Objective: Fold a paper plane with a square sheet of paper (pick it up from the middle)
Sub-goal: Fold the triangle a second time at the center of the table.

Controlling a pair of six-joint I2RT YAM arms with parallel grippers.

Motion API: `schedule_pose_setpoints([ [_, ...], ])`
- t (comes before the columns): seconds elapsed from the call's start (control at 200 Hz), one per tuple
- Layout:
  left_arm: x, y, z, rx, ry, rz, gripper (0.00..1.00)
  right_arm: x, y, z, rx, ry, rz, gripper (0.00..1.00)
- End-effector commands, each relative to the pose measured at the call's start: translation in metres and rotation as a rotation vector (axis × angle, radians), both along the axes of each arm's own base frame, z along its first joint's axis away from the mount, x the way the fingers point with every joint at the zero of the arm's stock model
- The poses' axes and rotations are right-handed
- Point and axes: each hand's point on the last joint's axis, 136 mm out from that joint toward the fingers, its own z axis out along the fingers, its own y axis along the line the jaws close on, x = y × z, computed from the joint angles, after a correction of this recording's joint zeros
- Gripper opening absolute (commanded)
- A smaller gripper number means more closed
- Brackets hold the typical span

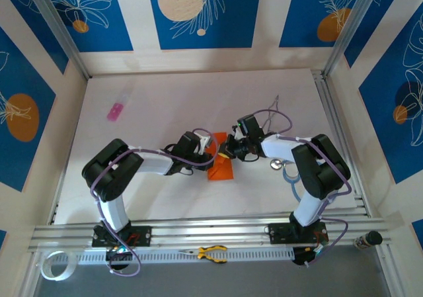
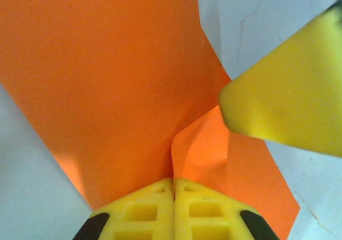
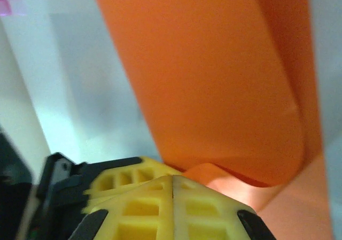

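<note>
Seen from above, both arms bend at raised elbows and reach inward over the white surface [image 1: 172, 105], so the left claw [image 1: 210, 150] and the right claw [image 1: 229, 153] meet almost tip to tip near its middle. Just below and between them lies the thin bright orange sheet of paper [image 1: 221, 167]. The claws cover parts of its middle, and its upper end shows clearly beyond them. The left wrist camera shows the left claw [image 2: 173, 184] with its yellow fingers [image 2: 144, 210] pressed together on a curled edge of the paper [image 2: 107, 79]. The sheet spreads flat beyond, and one yellow finger [image 2: 288, 101] of the right claw comes in from the right. The right wrist camera shows the right claw [image 3: 172, 178] likewise closed, pinching the paper [image 3: 214, 79] where it rolls over in a soft, blurred bend. A small pink rectangular object [image 1: 116, 111] lies well apart at the far left, and yellow-handled pliers [image 1: 211, 253] lie at the near edge between the two bases
</note>
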Motion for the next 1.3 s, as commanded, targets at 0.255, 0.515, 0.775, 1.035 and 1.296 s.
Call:
schedule_pose_setpoints([
  [0.255, -0.012, 0.019, -0.024, 0.069, 0.086, -0.005, 0.00, -0.018, -0.024, -0.034, -0.087, 0.103, -0.035, 0.02],
  [0.515, -0.013, 0.020, -0.023, 0.065, 0.087, -0.006, 0.00, 0.004, -0.009, 0.011, 0.028, 0.007, 0.006, 0.02],
  [0.775, -0.014, 0.019, -0.023, 0.057, 0.090, -0.005, 0.00, -0.010, -0.028, -0.040, -0.073, 0.117, -0.056, 0.01],
  [1.035, -0.014, 0.020, -0.024, 0.060, 0.093, -0.005, 0.00, -0.003, -0.045, -0.039, -0.074, 0.107, -0.110, 0.01],
  [1.296, -0.015, 0.020, -0.023, 0.059, 0.094, -0.006, 0.00, 0.004, -0.022, 0.020, 0.020, -0.058, 0.002, 0.03],
])
